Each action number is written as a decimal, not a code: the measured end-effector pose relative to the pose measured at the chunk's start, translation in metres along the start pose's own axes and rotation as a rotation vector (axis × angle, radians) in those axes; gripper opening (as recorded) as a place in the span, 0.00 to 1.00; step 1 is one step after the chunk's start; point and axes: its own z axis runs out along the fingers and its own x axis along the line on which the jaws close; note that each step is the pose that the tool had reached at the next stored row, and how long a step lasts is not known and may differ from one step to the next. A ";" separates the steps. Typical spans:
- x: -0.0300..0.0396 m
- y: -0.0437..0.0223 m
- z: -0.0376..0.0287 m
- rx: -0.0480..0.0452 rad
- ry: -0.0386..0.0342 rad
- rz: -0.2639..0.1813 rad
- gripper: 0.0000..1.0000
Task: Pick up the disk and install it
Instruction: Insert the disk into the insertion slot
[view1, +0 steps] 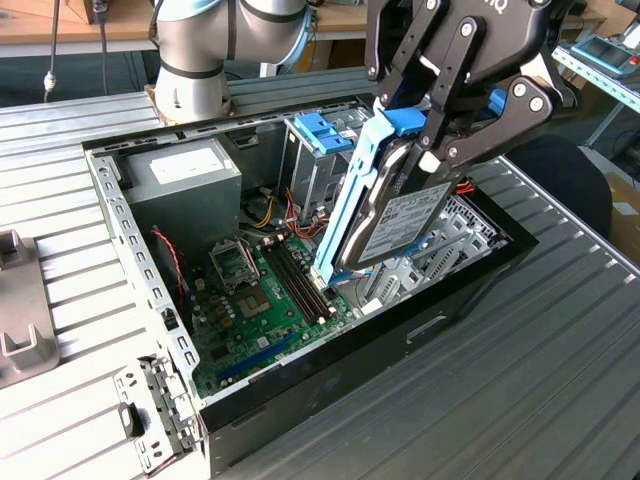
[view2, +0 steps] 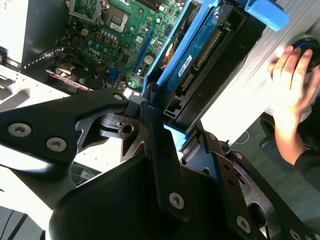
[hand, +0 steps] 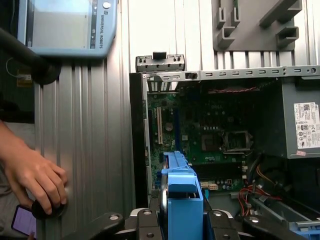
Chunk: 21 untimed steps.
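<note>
Across the whole exterior view we see a ribbed metal table (view1: 520, 400), and on it lies an open computer case (view1: 130, 250) with its side panel off. Behind the case, toward the exterior view's left, stands the base of the robot arm (view1: 200, 50). Inside the case a green motherboard (view1: 260, 300) covers the floor, and a grey power supply (view1: 185, 175) sits in the far corner next to it. A metal drive cage (view1: 310, 170) topped by a blue latch (view1: 322, 135) rises at the far wall, between the power supply and the arm's tool.

We find the gripper (view1: 410, 135) above the case's side at the exterior view's right. Its black jaws are clenched on the upper end of the disk (view1: 400, 225). We see the disk on edge and tilted, its light blue carrier facing the drive cage and its labelled grey face turned toward the exterior view's right. Its lower end reaches down into the case over the motherboard, just beside the cage; we cannot tell whether it touches anything there.

A grey fixture (view1: 20, 320) rests on the table at the exterior view's left edge. In the first wrist view a person's hand (hand: 37, 177) rests on a small dark round object on the table beside the case.
</note>
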 end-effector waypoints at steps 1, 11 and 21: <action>0.0000 -0.0004 0.0000 0.0000 0.0000 0.000 0.37; -0.0002 -0.0058 -0.0002 0.0000 -0.0001 0.000 0.37; -0.0005 -0.0111 -0.0005 0.0000 0.0000 0.000 0.37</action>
